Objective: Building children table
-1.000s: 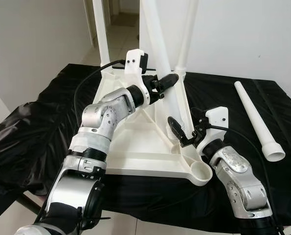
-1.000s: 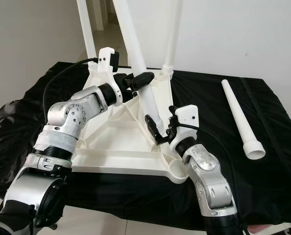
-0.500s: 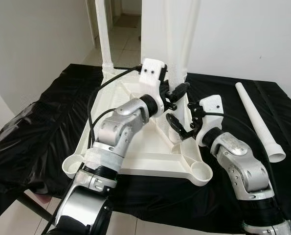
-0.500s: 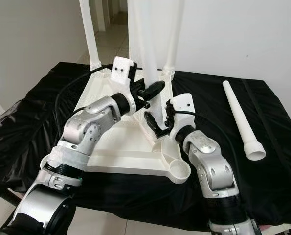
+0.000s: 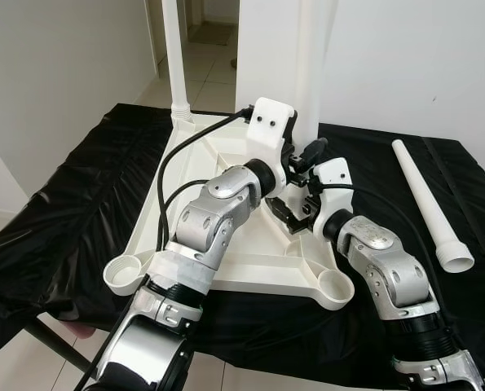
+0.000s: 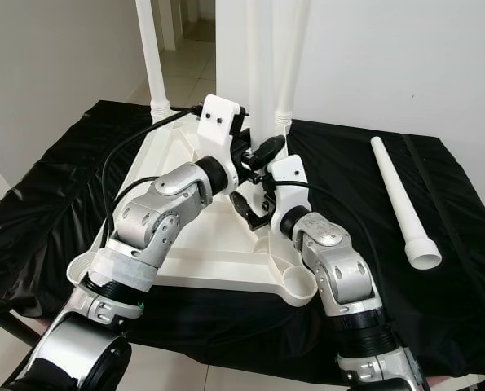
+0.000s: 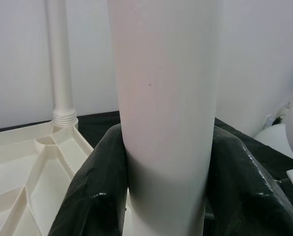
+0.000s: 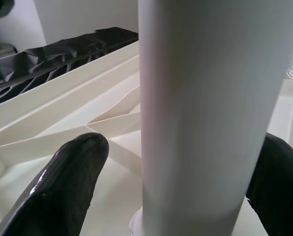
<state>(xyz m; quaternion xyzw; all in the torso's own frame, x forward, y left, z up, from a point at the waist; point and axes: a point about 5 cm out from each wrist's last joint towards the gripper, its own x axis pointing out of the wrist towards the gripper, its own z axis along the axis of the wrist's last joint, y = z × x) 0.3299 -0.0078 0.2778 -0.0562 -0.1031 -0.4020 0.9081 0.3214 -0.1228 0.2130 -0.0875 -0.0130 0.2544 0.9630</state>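
The white children's table top [image 5: 226, 262] lies upside down on a black cloth. One white leg [image 6: 154, 57] stands screwed in at its far left corner and another [image 6: 289, 65] at the far right. A third leg [image 6: 258, 81] stands about upright over the middle of the top. My left gripper [image 5: 306, 156] is shut on it, with both black fingers [image 7: 94, 196] pressed against the tube [image 7: 166, 123]. Lower down, my right gripper [image 5: 295, 213] is open around the same leg [image 8: 205, 123] near its foot, one finger [image 8: 67, 187] clearly apart from it.
A fourth loose leg [image 5: 429, 204] lies on the cloth [image 5: 63, 204] to the right of the top. Round sockets sit at the near left corner [image 5: 128, 273] and near right corner [image 5: 337, 287]. The cloth-covered table ends close in front of me; a wall rises behind.
The held leg has swung from a leftward tilt to about upright. My left arm moved right and slightly back toward me with it, while the right gripper stayed around its lower end.
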